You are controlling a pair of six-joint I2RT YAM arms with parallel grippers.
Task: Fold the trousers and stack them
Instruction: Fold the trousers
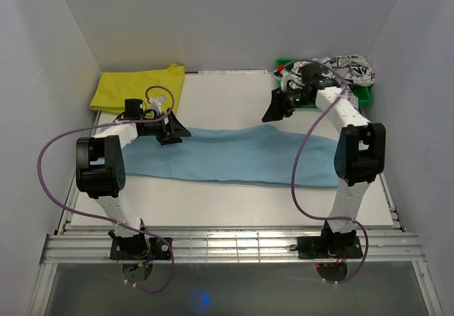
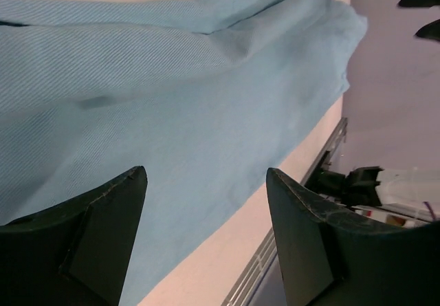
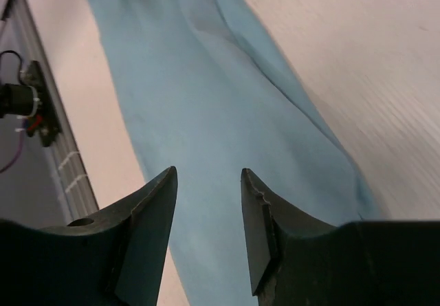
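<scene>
The light blue trousers (image 1: 234,156) lie flat across the middle of the table in a long strip from left to right. They fill the left wrist view (image 2: 158,106) and the right wrist view (image 3: 220,113). My left gripper (image 1: 172,133) is open and empty, just above the trousers' far edge near their left end. My right gripper (image 1: 278,108) is open and empty, held above the table beyond the trousers' far edge toward their right part. In both wrist views the jaws stand apart with only cloth and table between them.
A yellow garment (image 1: 139,87) lies folded at the back left. A black-on-white printed garment (image 1: 340,67) sits in a green bin (image 1: 363,94) at the back right. White walls close three sides. A metal rail (image 1: 227,245) runs along the near edge.
</scene>
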